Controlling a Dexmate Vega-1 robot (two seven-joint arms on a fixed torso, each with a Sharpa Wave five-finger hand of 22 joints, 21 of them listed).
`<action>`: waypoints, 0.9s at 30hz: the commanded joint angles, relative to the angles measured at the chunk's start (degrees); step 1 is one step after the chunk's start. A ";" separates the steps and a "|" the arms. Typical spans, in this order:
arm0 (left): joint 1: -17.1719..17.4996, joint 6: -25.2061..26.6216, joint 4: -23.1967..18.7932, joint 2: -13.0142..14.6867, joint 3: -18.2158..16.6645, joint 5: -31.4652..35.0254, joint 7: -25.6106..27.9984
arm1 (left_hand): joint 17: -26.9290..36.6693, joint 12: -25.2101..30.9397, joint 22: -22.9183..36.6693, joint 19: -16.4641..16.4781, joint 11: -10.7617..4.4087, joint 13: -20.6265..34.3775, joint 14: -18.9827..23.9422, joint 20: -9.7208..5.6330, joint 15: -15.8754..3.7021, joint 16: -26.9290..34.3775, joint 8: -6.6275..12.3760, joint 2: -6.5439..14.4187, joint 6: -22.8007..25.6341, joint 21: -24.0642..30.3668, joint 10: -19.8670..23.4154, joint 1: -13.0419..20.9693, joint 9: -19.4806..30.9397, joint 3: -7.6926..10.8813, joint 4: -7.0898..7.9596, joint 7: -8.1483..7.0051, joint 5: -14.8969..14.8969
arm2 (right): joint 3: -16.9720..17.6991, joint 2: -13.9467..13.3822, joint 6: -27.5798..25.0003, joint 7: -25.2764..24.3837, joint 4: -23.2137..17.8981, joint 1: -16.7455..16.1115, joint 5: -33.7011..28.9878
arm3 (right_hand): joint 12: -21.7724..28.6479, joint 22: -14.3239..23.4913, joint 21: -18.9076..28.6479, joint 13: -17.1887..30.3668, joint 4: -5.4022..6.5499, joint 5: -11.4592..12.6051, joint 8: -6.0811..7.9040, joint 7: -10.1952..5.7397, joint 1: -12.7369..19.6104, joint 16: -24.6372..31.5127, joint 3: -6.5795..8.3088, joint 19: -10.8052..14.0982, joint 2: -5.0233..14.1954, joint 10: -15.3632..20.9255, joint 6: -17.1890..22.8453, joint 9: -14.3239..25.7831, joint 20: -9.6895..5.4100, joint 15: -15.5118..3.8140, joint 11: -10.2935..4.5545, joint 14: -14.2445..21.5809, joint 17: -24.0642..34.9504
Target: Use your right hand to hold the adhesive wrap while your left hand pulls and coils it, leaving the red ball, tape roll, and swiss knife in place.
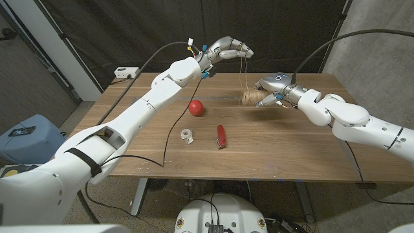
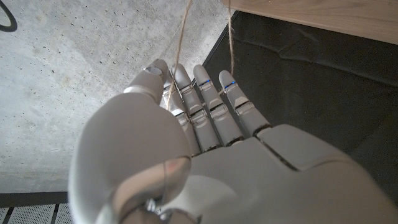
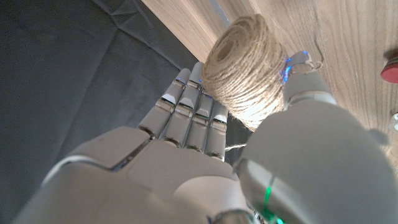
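In the head view, the right hand gripped the twine ball above the counter, upper center-right, while the left hand, raised at upper center, pinched its strand. The left wrist view showed strands running between the fingers. In the right wrist view, fingers and thumb cupped the ball. The pulling step was under way; next I would wind the strand into coils.

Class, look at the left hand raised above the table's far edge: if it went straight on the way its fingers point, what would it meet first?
Probably nothing on the table: the left hand points right, above the twine spool; only the concrete wall lies beyond, though depth is unclear.

Robot lab, black curtains, concrete floor, wooden table
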 commanded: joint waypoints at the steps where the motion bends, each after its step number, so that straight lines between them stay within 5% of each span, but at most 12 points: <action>1: -0.28 0.36 0.89 -0.03 0.21 0.33 0.34 | 0.07 -0.21 0.07 -0.30 -0.37 0.23 0.09 -0.08 -0.01 -0.16 0.12 0.24 0.13 0.24 0.00 0.33 0.36 -0.08 0.07 -0.38 0.23 | 1.70 -2.48 -0.99 -1.26 -2.02 -2.08 0.89 | 0.24 0.33 0.01 0.28 0.17 0.30 0.47 -6.81 7.17 -0.18 -0.22 0.57 7.64 7.23 7.03 0.19 -2.17 -8.56 -6.87 0.44 0.08; 27: -2.40 -2.67 7.73 -1.86 0.52 0.23 -0.44 | 0.22 -0.51 0.06 -0.39 -0.42 0.38 0.10 -0.17 -0.12 -0.30 0.01 0.24 0.04 0.41 0.15 0.40 0.38 -0.16 0.07 -0.40 0.29 | 3.97 -3.67 0.54 -4.36 -5.56 -4.10 2.41 | 0.13 0.33 0.00 0.36 0.20 0.29 0.45 -6.79 7.26 -0.40 -0.33 0.63 7.75 7.48 7.23 0.22 -2.18 -8.53 -7.03 0.70 0.22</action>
